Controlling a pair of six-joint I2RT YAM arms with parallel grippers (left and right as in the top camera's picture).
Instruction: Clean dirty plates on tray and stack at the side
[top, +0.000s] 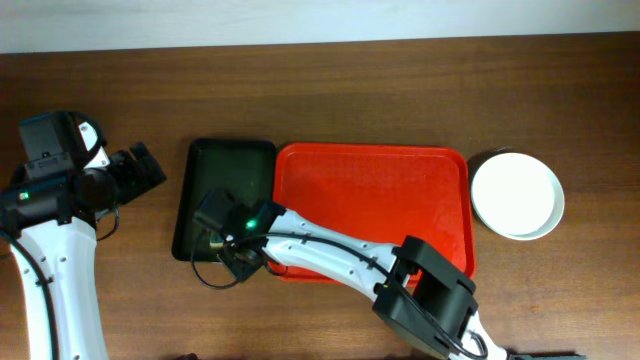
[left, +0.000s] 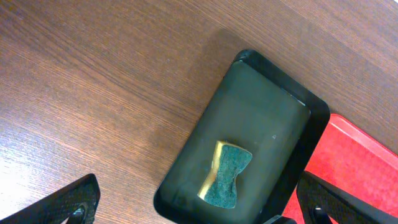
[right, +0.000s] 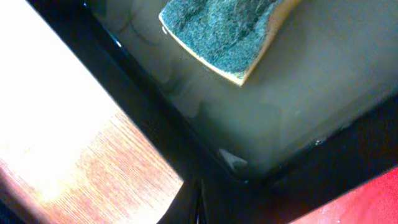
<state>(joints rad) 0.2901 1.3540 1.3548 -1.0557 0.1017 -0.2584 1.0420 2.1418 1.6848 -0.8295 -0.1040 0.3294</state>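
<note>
The red tray (top: 370, 200) lies mid-table with nothing on it. The plates (top: 517, 194) sit stacked on the table just right of it. A white one is on top, with no smear showing, and the ones beneath are almost hidden. My right gripper (top: 238, 262) is shut and empty, low over the front rim of the dark green tray (top: 200, 170); its fingers show in the right wrist view (right: 196, 205). My left gripper (top: 145, 168) is open and empty, left of the green tray, and its fingers frame the left wrist view (left: 199, 214).
A green and yellow sponge (left: 226, 174) lies loose in the dark green tray (left: 261, 106), and shows in the right wrist view (right: 230, 31). The right arm reaches across the red tray's front edge. A dark round shape (top: 484, 158) peeks out from under the white plate at the back.
</note>
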